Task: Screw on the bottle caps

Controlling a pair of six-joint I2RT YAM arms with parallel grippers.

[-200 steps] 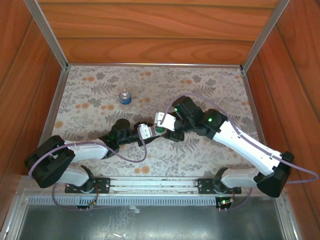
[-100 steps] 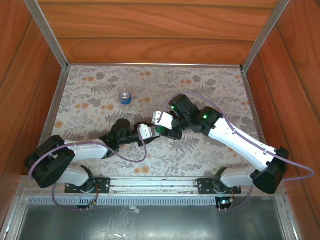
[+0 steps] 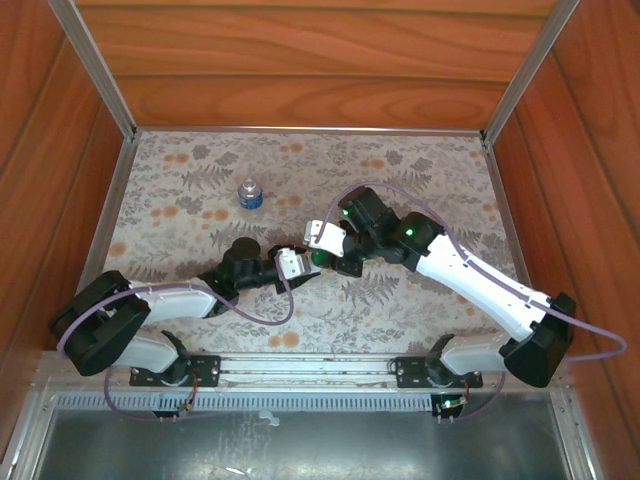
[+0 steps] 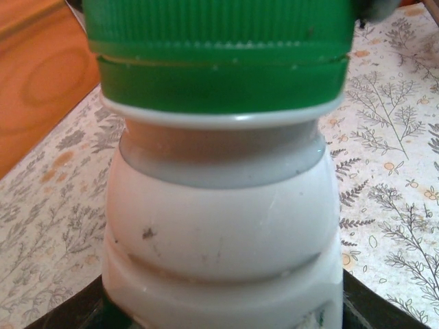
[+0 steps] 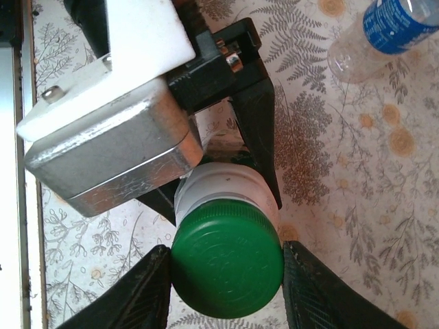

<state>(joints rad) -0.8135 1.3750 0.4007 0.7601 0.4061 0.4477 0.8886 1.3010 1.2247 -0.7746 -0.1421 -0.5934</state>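
Now right hand (image 5: 227, 284) pinches green cap (image 5: 226, 264) atop white bottle (image 5: 221, 182).

Cropped by picture edges: green cap (image 4: 219, 41) above, white bottle (image 4: 219, 233) below, clear bottle (image 5: 384, 31) at a corner.

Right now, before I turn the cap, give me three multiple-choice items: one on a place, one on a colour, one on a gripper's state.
1. Where is the clear bottle?
A. lying against the back wall
B. standing alone on the mat
C. lying at the near rail

2. What colour is the cap on the white bottle?
A. green
B. blue
C. red

3. What is the left gripper doing?
A. open above the mat
B. shut on the clear bottle
C. shut on the white bottle

Key:
1 B, the top view shows it upright, apart from everything else.
2 A, it is green in both wrist views.
3 C, the right wrist view shows its fingers clamping that bottle below the cap.
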